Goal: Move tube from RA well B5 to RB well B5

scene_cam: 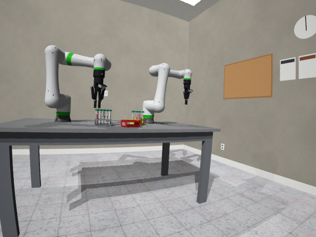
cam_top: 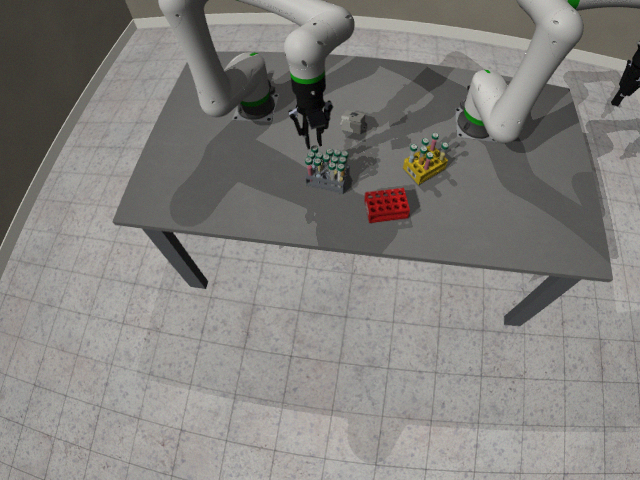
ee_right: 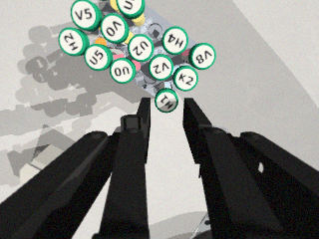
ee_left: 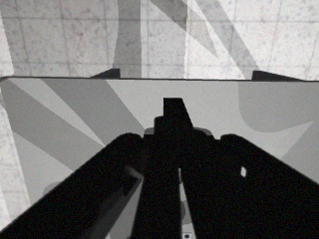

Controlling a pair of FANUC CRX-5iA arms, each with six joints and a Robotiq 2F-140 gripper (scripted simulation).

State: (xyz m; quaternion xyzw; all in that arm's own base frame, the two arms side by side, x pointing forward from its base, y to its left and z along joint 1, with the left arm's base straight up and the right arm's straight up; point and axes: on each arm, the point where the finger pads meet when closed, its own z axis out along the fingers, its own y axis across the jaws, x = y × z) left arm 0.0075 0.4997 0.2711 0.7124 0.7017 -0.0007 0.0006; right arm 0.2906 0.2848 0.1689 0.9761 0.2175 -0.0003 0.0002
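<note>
The grey rack RA (cam_top: 325, 184) (scene_cam: 103, 124) stands level, full of green-capped tubes with a few empty wells. Its end column shows caps H1 (ee_right: 166, 101), K2 (ee_right: 185, 78) and V8 (ee_right: 202, 56); K2 is the middle one, in B5. My right gripper (cam_top: 313, 145) (scene_cam: 97, 107) (ee_right: 166, 112) is slightly open and empty, pointing down just above the caps, closest to H1. The yellow rack RB (cam_top: 431, 174) (scene_cam: 143, 122) holds several tubes and stands turned; its B5 well is too small to judge. My left gripper (cam_top: 615, 102) (scene_cam: 186, 103) (ee_left: 171, 113) is shut and empty, away from the racks.
A red rack (cam_top: 388, 218) (scene_cam: 130, 125) without tubes stands between and in front of the other two racks. A small pale box (cam_top: 354, 122) (ee_right: 37, 164) stands behind the grey rack, towards the arm bases. Upright tubes in the yellow rack stand high above its top.
</note>
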